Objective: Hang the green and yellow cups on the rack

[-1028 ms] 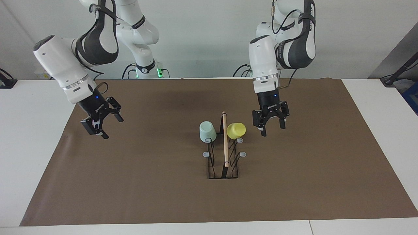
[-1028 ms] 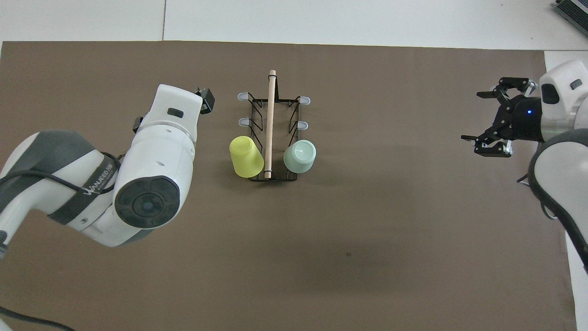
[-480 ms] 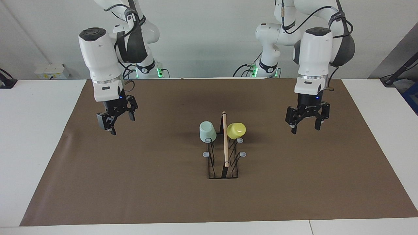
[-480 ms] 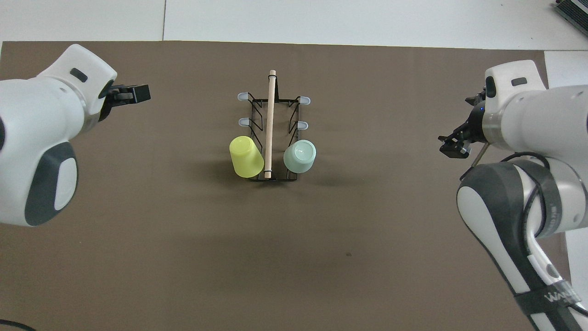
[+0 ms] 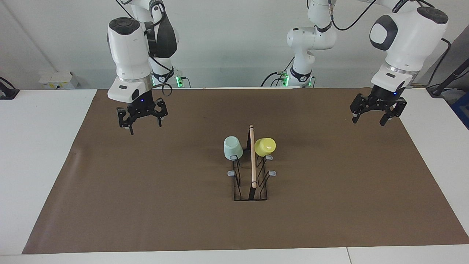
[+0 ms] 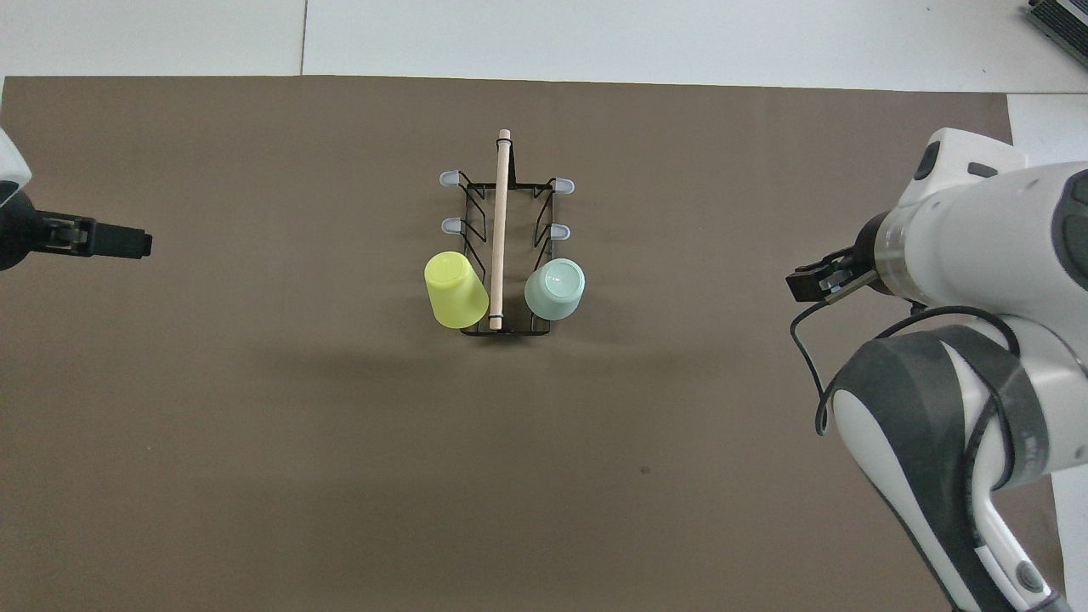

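1. My left claw [image 5: 373, 113] hangs in the air with its fingers spread apart and nothing between them, over the brown mat near the desk edge at the left arm's end.
2. My right claw [image 5: 141, 118] is likewise apart and empty, raised over the mat toward the right arm's end, well away from the rack. I read both arms as still moving, clear of the rack, so nothing can knock the cups.
3. The rack [image 5: 250, 172] stands mid-desk, a narrow black wire frame with a pale wooden dowel along its top and grey-tipped pegs jutting out each side.
4. The green cup [image 5: 232, 147], a smooth mint tapered tumbler, sits upside down on the peg nearest the robots on the side toward the right arm's end.
5. The yellow cup [image 5: 264, 146], same shape and glossy, hangs mouth-down and tilted outward on the matching peg toward the left arm's end.
6. Inverted on pegs, the tapered walls let each cup settle by its own weight; I judge the hanging complete, with four pegs bare.
7. The mat on the desk [image 5: 44, 154] looks matte and flat.
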Robot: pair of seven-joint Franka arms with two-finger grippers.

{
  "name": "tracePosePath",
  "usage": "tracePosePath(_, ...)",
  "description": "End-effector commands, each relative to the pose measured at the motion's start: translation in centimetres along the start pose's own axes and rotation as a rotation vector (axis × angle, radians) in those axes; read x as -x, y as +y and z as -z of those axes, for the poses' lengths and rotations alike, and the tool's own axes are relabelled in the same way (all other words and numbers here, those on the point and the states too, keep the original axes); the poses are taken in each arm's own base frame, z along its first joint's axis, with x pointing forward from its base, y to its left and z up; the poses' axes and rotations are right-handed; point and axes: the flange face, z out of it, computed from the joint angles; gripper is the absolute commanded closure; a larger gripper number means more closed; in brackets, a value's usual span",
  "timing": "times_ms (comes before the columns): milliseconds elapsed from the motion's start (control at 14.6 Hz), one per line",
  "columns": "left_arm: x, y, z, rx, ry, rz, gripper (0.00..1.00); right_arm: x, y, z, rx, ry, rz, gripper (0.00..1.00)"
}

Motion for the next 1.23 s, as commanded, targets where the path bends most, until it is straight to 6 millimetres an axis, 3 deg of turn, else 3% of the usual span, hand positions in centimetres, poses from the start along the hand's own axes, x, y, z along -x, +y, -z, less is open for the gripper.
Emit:
tracePosePath(0, 2.5, -0.9, 1.0, 0.039, -0.085, 0.011, 0.0, -0.1, 1.5, 4.0, 0.005, -0.052, -0.172, 0.0)
tracePosePath(206, 3.1, -0.9, 3.0, 0.045, -0.104, 0.015, 0.0, 0.8, 2.3, 6.4, -0.071, -0.125, -0.305, 0.0)
tracePosePath(411, 2.2, -0.9, 5.3, 0.041, -0.141, 0.01, 0.0, 1.5, 3.5, 8.2, -0.118, -0.198, -0.43, 0.0)
tracePosePath(548, 1.2, -0.7, 7.1, 0.038, -0.148, 0.005, 0.0, 1.5, 5.2, 8.0, -0.157, -0.219, -0.471, 0.0)
tracePosePath(685, 0.9, -0.8, 7.1, 0.033, -0.156, 0.006, 0.0, 1.9, 5.9, 7.4, -0.161, -0.224, -0.487, 0.0)
tracePosePath(891, 0.8, -0.3, 6.8, 0.027, -0.173, -0.006, 0.0, 2.4, 5.1, 6.8, -0.16, -0.24, -0.467, 0.0)
tracePosePath(1165, 0.8, 0.2, 6.8, 0.011, -0.171, 0.005, 0.0, 2.4, 6.9, 6.2, -0.157, -0.215, -0.364, 0.0)
